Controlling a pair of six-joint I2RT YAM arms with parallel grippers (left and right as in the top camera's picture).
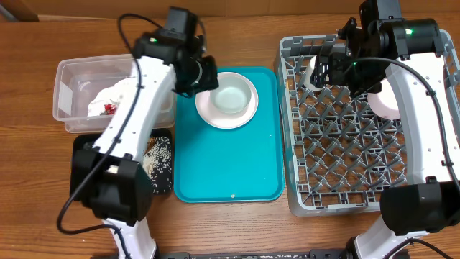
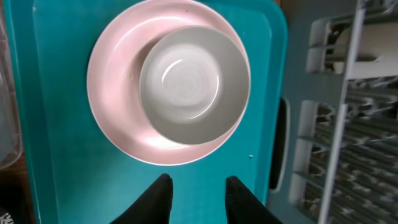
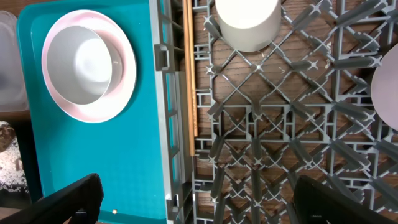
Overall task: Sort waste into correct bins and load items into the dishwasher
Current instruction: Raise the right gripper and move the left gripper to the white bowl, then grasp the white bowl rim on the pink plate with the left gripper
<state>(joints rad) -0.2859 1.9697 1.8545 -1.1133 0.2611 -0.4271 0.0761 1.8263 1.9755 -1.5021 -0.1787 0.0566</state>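
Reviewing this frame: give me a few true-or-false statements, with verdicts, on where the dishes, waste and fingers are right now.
1. The bowl sits on the pink plate on the teal tray. True.
2. The left fingers are shut on the bowl. False: they are open and empty, over the edge of the plate.
3. A white cup is in the dishwasher rack. True.
4. The clear bin is empty. False: it holds crumpled waste.
5. The right fingers grip a plate. False: they are spread open, holding nothing.
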